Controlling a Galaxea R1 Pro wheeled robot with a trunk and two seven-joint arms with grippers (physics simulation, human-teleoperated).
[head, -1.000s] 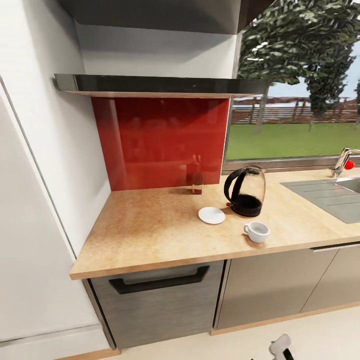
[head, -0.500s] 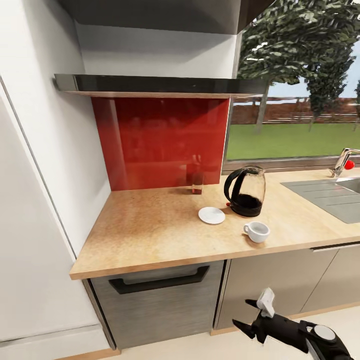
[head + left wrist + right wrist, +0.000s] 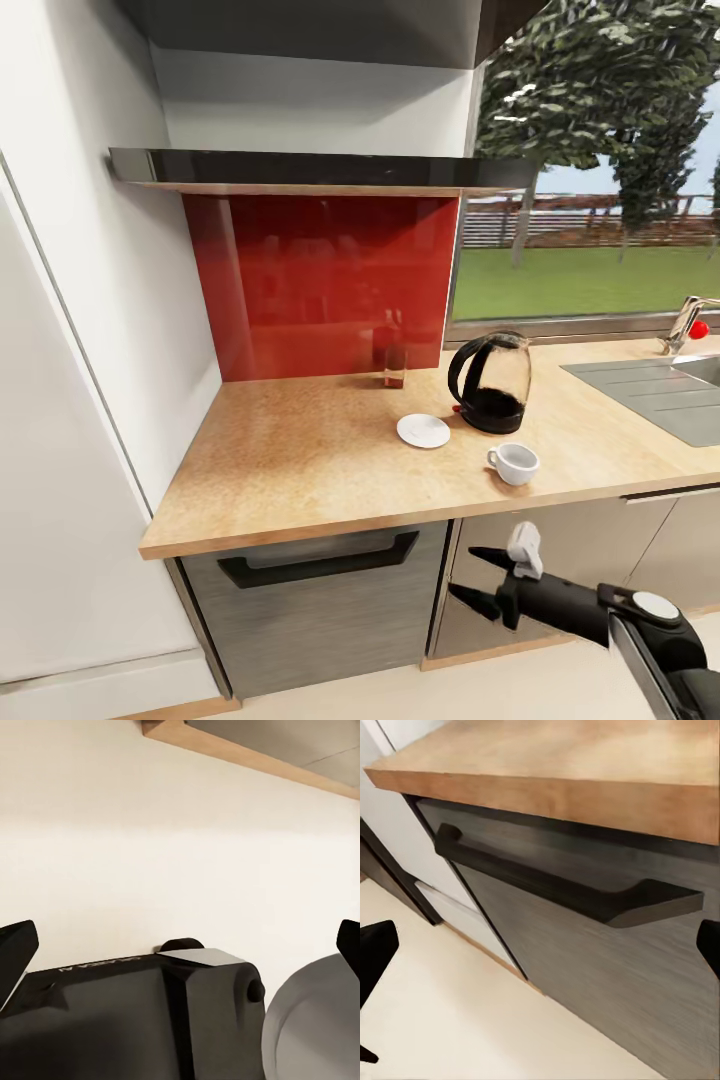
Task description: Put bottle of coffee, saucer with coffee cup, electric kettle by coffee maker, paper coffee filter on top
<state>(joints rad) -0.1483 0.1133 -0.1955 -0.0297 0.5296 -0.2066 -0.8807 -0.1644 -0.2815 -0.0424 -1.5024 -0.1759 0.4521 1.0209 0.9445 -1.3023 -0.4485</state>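
The kitchen countertop [image 3: 300,460] carries the electric kettle [image 3: 490,382], a clear glass jug with a black handle. The white saucer [image 3: 423,430] lies just left of it, bare. The coffee cup [image 3: 515,464] stands on the wood near the front edge, apart from the saucer. My right gripper [image 3: 465,575] is open below the counter edge, in front of the cabinet fronts under the cup; in the right wrist view it [image 3: 544,945] faces a dark drawer front. My left gripper [image 3: 182,945] is open, hanging low over my own black body. Coffee maker, bottle of coffee and paper coffee filter are out of view.
A small shiny holder [image 3: 393,366] stands against the red backsplash [image 3: 320,280]. A dark shelf [image 3: 310,170] overhangs the counter. The grey sink [image 3: 670,390] and tap [image 3: 685,325] lie at the right. A black drawer handle [image 3: 318,563] [image 3: 562,889] sits under the counter; a tall white panel [image 3: 60,450] bounds the left.
My right arm has risen from the bottom edge of the picture, up and slightly left toward the cabinet front below the cup. Things on the counter have not moved.
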